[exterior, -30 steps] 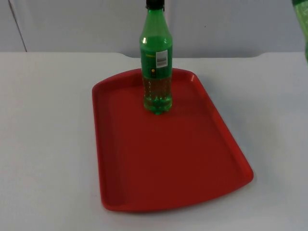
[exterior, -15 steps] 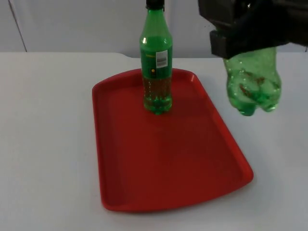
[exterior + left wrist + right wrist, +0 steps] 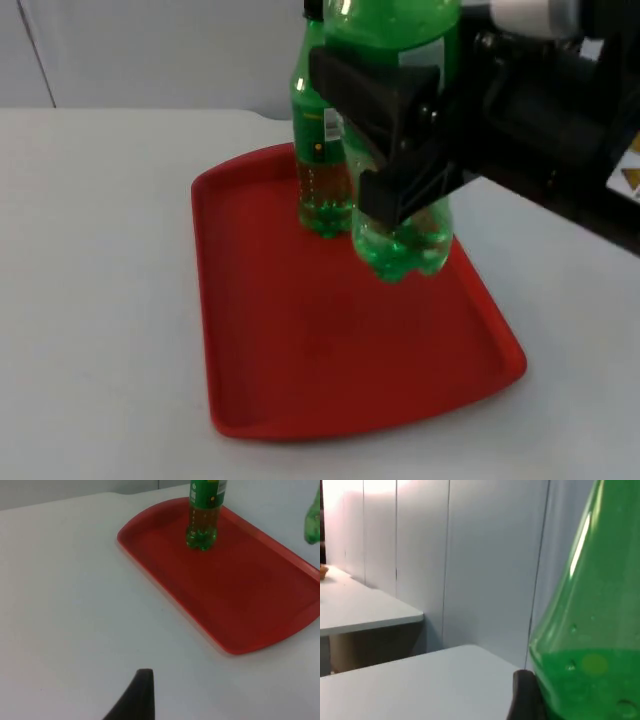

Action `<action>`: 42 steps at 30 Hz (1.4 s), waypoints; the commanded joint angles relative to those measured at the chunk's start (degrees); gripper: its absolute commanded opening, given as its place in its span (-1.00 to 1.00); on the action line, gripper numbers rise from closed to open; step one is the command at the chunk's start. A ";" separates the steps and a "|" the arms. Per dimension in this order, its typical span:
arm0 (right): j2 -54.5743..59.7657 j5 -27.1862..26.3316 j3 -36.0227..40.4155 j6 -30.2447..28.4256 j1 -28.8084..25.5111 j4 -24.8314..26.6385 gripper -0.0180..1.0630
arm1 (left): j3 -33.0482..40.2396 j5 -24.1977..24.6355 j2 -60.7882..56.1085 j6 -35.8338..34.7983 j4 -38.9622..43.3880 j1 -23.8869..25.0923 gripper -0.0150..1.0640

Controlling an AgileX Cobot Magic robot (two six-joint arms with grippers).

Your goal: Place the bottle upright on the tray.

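Now the right gripper is holding a green bottle upright, fingers clamped on its body, base hanging above the tray near the right rim. Another bottle is standing at the tray's far edge. Left gripper is waiting over the surface; can't tell its fingers.

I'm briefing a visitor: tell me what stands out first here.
The right tool holds a green bottle upright in the air above the red tray. A second green bottle already stands at the tray's far end. The left tool waits over bare table.
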 commanded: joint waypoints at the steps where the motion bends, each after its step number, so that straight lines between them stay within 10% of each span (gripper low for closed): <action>1: 2.56 -4.16 -0.79 0.20 -0.40 1.22 -0.97 | 0.28 -0.17 -0.25 0.00 -0.56 -0.34 0.97; 24: 21.30 -4.16 -18.06 -5.16 -0.95 0.74 -0.97 | 0.28 -0.17 -0.25 0.31 -0.66 -0.34 0.97; 42: 32.63 -4.16 -25.14 2.09 -6.25 -4.37 -0.97 | 0.28 -0.17 -0.25 0.31 -0.66 -0.34 0.97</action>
